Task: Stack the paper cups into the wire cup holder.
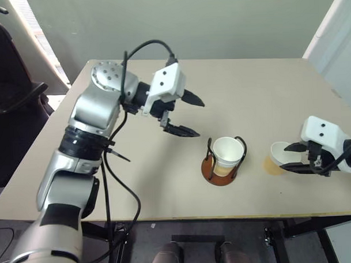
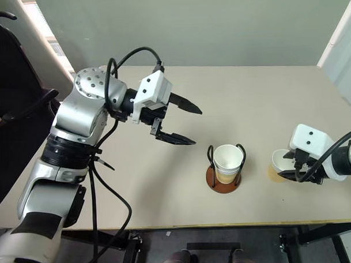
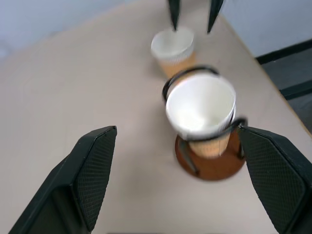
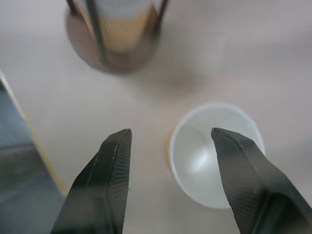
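The wire cup holder [image 1: 224,164] stands near the front edge of the pale, matte bench [image 1: 249,94]: a flat round reddish-brown disc with thin black wire loops rising straight up from it. Inside the loops sit nested paper cups [image 1: 228,154], tapered, white at the rim and inside, yellow-tan on the outer wall, long axis upright and mouth facing up, leaning slightly. To the right of the holder, apart from it, a lone paper cup [image 1: 278,157] of the same kind stands upright on the bench, mouth up. The right gripper [image 1: 296,157] is in the air above this cup, one black finger over its open mouth and the other outside the wall; jaws parted, not pinching it. The left gripper [image 1: 189,115] hangs above the bench to the left of the holder, pointing toward it, jaws spread wide and empty
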Controlling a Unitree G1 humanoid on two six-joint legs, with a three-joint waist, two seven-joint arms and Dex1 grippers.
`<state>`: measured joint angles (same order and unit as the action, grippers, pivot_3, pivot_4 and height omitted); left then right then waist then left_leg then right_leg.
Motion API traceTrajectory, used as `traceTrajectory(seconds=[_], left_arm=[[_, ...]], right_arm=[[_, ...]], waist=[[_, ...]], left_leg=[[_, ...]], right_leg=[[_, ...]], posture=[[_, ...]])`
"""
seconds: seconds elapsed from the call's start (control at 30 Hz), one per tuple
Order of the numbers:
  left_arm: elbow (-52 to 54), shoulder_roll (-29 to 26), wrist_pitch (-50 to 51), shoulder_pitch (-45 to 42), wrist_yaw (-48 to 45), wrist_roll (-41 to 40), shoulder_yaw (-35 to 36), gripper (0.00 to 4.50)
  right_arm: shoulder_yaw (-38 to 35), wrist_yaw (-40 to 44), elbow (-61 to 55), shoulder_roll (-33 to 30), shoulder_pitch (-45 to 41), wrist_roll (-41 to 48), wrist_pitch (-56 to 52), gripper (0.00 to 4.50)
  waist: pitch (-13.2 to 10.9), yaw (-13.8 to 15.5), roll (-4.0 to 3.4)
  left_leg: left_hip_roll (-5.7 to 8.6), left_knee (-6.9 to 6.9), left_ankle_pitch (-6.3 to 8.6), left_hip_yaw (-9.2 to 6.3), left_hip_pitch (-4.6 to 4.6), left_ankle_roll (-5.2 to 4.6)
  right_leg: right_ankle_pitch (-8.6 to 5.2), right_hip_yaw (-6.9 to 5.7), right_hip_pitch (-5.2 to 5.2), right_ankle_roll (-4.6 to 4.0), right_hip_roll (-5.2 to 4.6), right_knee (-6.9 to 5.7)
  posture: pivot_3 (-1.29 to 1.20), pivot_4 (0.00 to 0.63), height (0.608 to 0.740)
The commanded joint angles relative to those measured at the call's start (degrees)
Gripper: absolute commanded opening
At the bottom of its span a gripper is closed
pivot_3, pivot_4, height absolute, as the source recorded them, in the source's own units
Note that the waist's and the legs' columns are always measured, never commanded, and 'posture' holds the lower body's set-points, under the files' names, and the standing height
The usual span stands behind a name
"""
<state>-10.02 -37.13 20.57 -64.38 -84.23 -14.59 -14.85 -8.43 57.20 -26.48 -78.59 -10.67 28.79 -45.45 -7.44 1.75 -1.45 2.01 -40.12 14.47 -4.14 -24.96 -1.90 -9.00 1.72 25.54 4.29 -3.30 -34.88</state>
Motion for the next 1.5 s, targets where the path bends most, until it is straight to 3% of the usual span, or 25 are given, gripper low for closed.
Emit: traceTrajectory(seconds=[0.03,0.27,0.37,0.57,0.7,0.8,1.03,1.2,1.5], left_arm=[[4.74,-2.8,2.28,2.37,1.74,-0.97,3.5,4.24],[9.06,-4.56,5.86,5.28,4.18,-1.95,5.05,4.24],[10.43,-5.15,6.29,6.26,4.76,-2.12,4.9,4.27],[11.51,-6.09,6.59,7.4,4.55,-2.68,4.97,4.27],[13.67,-6.95,7.73,8.92,3.38,-4.45,4.87,4.27],[15.14,-7.55,8.12,10.09,2.43,-5.64,4.6,4.27],[14.93,-7.98,6.87,10.4,0.46,-5.46,3.13,4.27],[15.01,-8.93,6.0,10.28,-0.69,-5.33,3.41,4.27],[12.17,-10.1,5.39,8.45,0.61,-4.59,4.87,4.27]], right_arm=[[5.14,0.36,2.16,1.31,-4.08,-3.85,2.5,2.68],[15.31,3.88,7.15,4.1,-10.13,-11.76,6.73,2.68],[17.9,5.05,8.13,5.94,-13.03,-14.55,9.01,2.11],[14.85,8.51,8.16,4.06,-14.21,-15.58,10.69,0.01],[8.66,11.6,9.61,0.07,-18.69,-13.92,11.03,0.01],[7.81,15.65,8.79,-0.56,-29.01,-9.72,7.95,0.01],[16.57,20.3,2.65,10.59,-51.11,-1.93,-2.74,0.01],[20.92,21.45,1.11,15.7,-53.32,-1.64,-3.89,0.01],[24.07,23.33,1.81,16.24,-48.91,-4.7,0.32,0.01]], waist=[[0.0,-0.13,0.0],[-0.01,-0.01,0.01],[0.0,-0.14,0.0],[0.0,-0.19,0.01],[0.0,-0.23,0.0],[0.0,-0.42,0.0],[0.0,-1.14,0.0],[0.0,-0.92,0.0],[0.0,-0.92,0.0]], left_leg=[[0.0,0.0,0.0,0.01,0.01,0.0],[0.0,-0.05,-0.05,-0.03,0.02,-0.04],[-0.01,-0.03,-0.05,-0.02,0.05,-0.05],[-0.04,-0.01,-0.08,-0.04,0.05,0.0],[-0.02,0.01,-0.06,-0.02,0.04,0.01],[-0.03,0.08,-0.06,-0.03,0.04,0.08],[-0.1,0.11,-0.09,-0.14,0.08,0.16],[-0.07,0.08,-0.12,-0.28,0.04,0.18],[-0.06,0.13,-0.13,-0.28,0.03,0.2]], right_leg=[[0.0,0.01,0.0,0.0,0.01,0.0],[0.02,-0.01,-0.06,-0.04,0.0,0.01],[0.04,-0.01,-0.07,-0.07,0.0,0.0],[0.05,-0.06,-0.05,-0.17,0.01,-0.03],[0.05,-0.03,-0.04,-0.19,0.0,0.01],[0.03,-0.03,0.02,-0.28,0.01,-0.03],[-0.11,-0.1,0.04,-0.65,0.14,-0.05],[-0.3,-0.14,0.05,-1.0,0.11,-0.05],[-0.32,-0.16,0.08,-1.01,0.1,-0.06]], posture=[[0.0,0.15,0.74],[0.0,0.15,0.74],[0.0,0.15,0.74],[0.0,0.15,0.74],[0.0,0.15,0.74],[0.0,0.15,0.74],[0.0,0.15,0.74],[0.0,0.15,0.74],[0.0,0.15,0.74]])
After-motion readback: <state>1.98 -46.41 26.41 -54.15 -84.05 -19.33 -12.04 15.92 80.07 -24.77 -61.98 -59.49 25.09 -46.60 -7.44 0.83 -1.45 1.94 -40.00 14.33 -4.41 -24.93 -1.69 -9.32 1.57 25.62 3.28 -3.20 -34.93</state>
